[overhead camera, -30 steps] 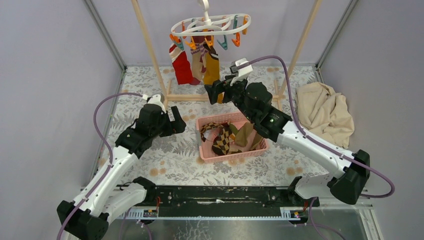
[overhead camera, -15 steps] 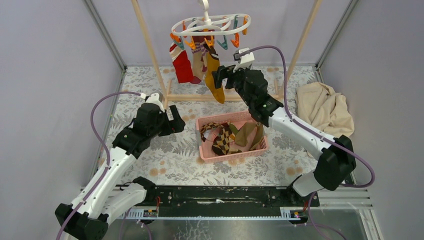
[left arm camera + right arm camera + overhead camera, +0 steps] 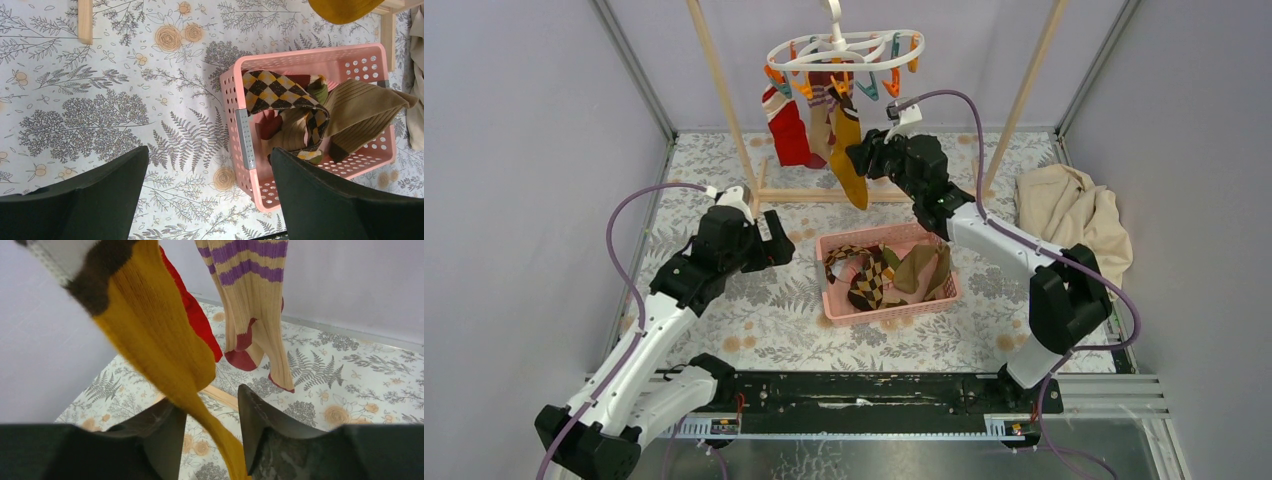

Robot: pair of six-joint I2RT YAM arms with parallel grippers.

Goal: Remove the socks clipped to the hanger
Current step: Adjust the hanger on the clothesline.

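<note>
While the left gripper (image 3: 779,245) is held open, low by the basket (image 3: 836,310), the yellow sock (image 3: 160,340) is seen hanging long-ways down between the spread jaws of the nearer right gripper (image 3: 210,410), clipped to the hanger (image 3: 844,50) above.

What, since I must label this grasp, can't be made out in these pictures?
- Right wrist view: whether the right gripper touches the mustard sock between its parted jaws; the sock hides any contact.
- The clips: past the top edge in the right wrist view, too small in the top view.
- The basket, left wrist view: lower socks hidden under the argyle sock.
- The red sock, right wrist view: mostly behind the mustard sock.
</note>
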